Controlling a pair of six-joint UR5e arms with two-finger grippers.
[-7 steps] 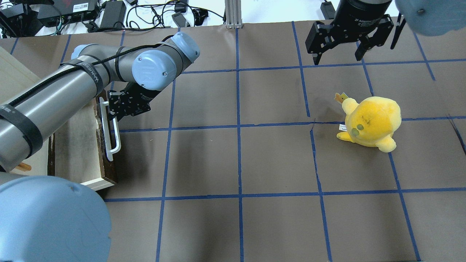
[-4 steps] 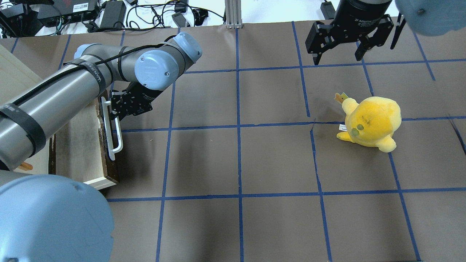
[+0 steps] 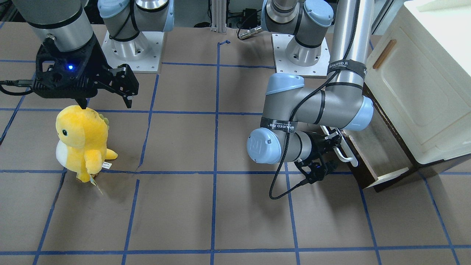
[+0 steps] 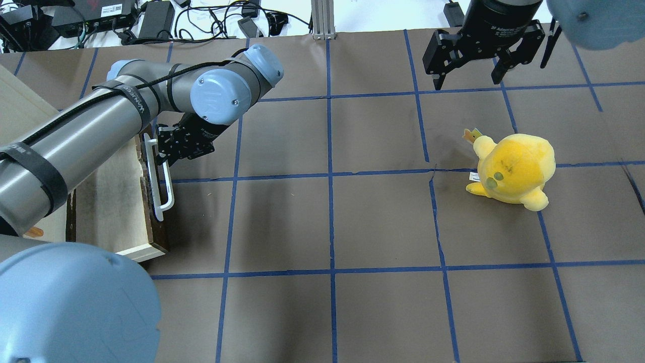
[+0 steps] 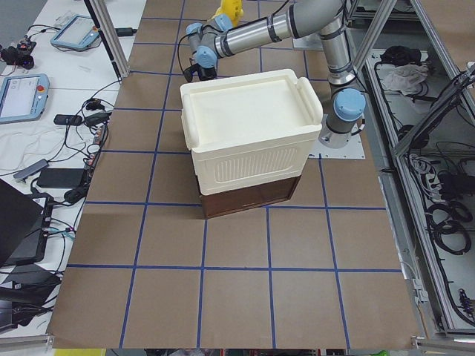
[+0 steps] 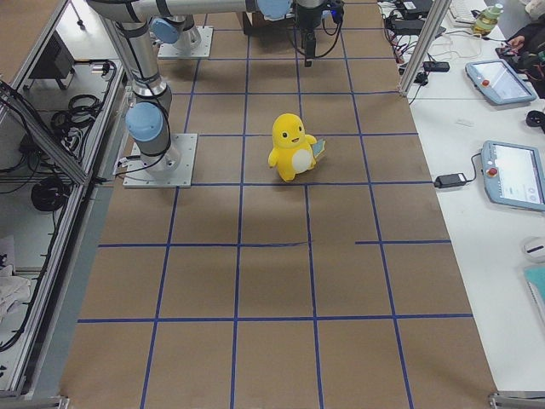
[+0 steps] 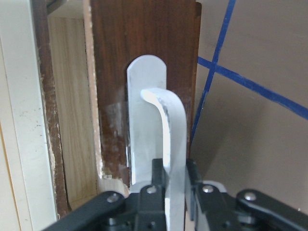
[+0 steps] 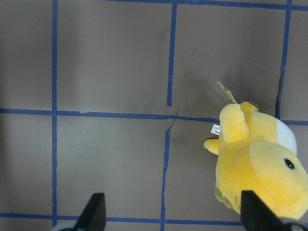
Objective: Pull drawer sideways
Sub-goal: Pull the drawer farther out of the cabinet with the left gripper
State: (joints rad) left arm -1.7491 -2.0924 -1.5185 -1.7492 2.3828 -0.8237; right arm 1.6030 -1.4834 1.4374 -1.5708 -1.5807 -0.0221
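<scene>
My left gripper [image 7: 169,179] pinches the curved white bar handle [image 7: 166,115] of the dark brown wooden drawer [image 7: 144,43] — partly out of the cream cabinet [image 3: 423,92], far left, pale grainy interior showing. The right gripper [image 4: 467,80] is spread wide, empty.

Left tool [image 7: 174,177] clamped on handle [image 7: 166,115]; right tool [image 4: 467,78] spread, aloft.

Overhead cam looks fwd/down; front cam faces it, both share bench [image 4: 383,222] middle. Side cams far, wrist cams close.
</scene>
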